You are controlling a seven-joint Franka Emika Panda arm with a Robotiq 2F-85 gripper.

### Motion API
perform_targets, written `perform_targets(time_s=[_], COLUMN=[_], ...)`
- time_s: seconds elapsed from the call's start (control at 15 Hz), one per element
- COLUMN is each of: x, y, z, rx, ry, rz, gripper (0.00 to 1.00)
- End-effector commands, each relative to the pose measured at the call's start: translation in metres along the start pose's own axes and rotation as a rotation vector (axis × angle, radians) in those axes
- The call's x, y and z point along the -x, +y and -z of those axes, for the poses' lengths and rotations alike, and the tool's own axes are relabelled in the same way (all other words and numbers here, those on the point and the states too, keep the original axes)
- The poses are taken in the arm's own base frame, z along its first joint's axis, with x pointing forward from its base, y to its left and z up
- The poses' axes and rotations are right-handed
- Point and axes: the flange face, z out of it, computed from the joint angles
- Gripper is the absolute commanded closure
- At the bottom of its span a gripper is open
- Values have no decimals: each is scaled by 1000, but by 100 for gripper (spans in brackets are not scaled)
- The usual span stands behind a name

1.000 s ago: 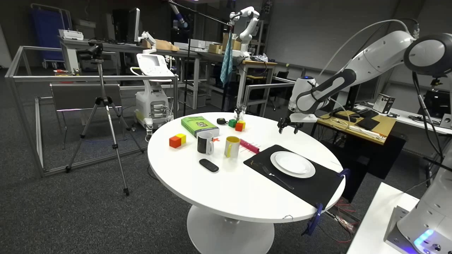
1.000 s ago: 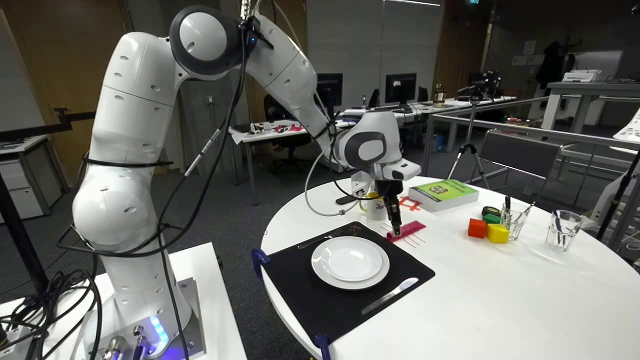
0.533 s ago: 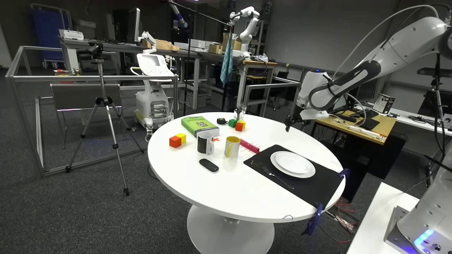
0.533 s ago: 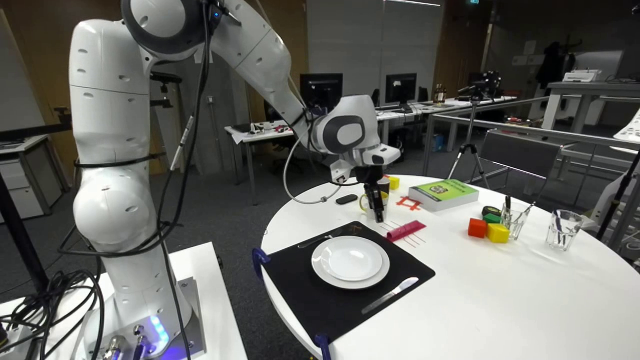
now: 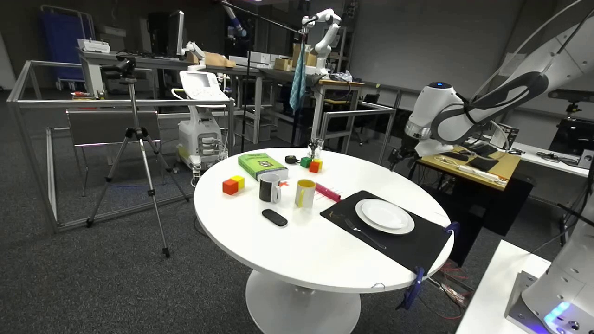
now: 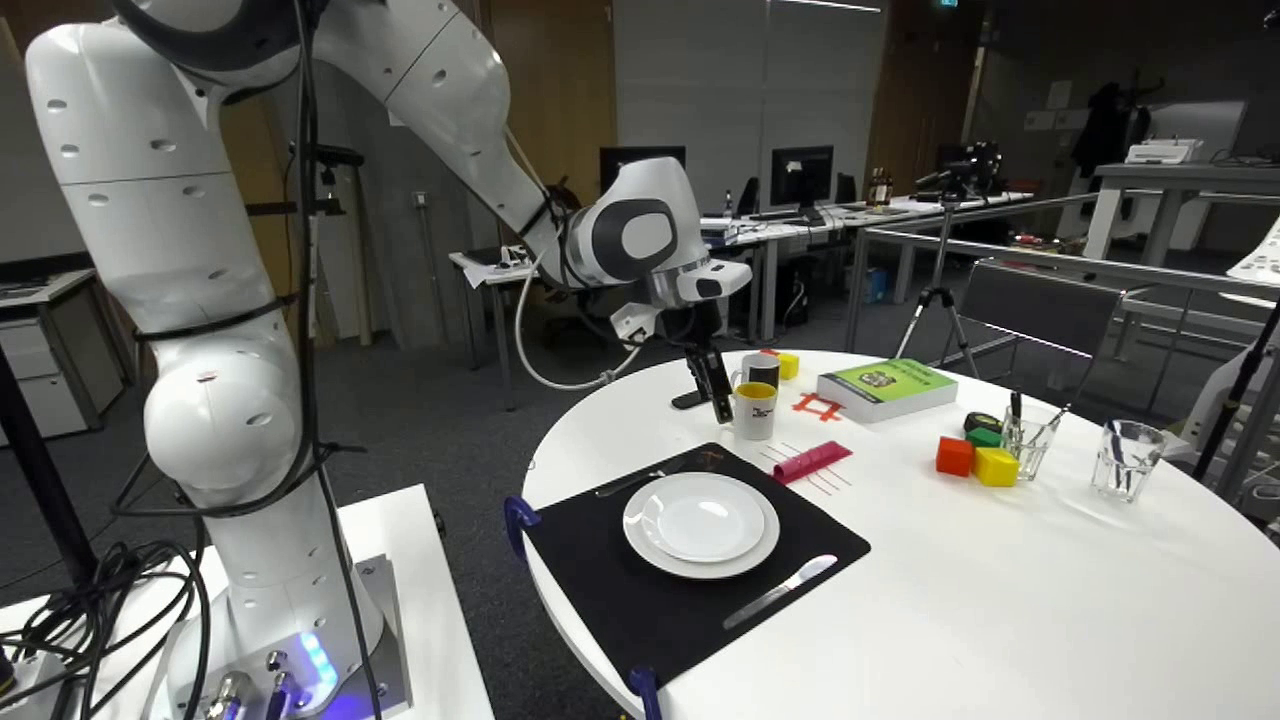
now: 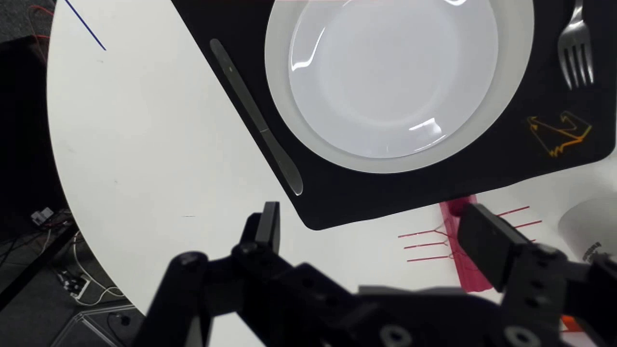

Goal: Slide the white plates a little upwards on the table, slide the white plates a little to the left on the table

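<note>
On the left of the round white bench (image 6: 1000, 590), in an exterior view, a blue clamp (image 6: 518, 522) sits on the edge at a corner of the black placemat (image 6: 605, 585), presumably so the placemat stays put while anything is pushed over it; a dinner fork (image 6: 632, 483) lies on the placemat, and a second blue clamp (image 6: 648, 692) sits at another corner, likely for the same reason; next come the white plates (image 6: 703, 525), flat on the placemat beside the fork, a smaller one stacked on a larger, so a push on the lower rim should carry both; the end effector (image 7: 373, 231) hangs above the bench, apart from the plates, its jaws spread with nothing between them in the wrist view; I take it to be between pushes or clear of them, and cannot tell which; a slide would probably call for lowering it to the rim and pressing gently, lest the upper plate shift; rightward, a yellow-lined mug (image 6: 756, 415) stands off the placemat, the table knife (image 6: 780, 592) lies on the plates' other side as in a place setting, and a glass tumbler (image 6: 1028, 450) stands well apart, leaving them room.
</note>
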Motion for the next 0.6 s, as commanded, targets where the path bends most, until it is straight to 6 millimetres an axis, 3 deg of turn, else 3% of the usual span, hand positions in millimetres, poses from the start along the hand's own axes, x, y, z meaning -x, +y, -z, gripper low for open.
perform_targets(time_s=[0.0,0.33,0.47,0.53], x=[29,42,43,35], y=[9,14,17,9], z=[30,48,50,41], rx=[-42,-60,-44,-52], ry=[31,-2,-4,-2], rz=[-3,-66,-65,-64], gripper=[0,0,0,0])
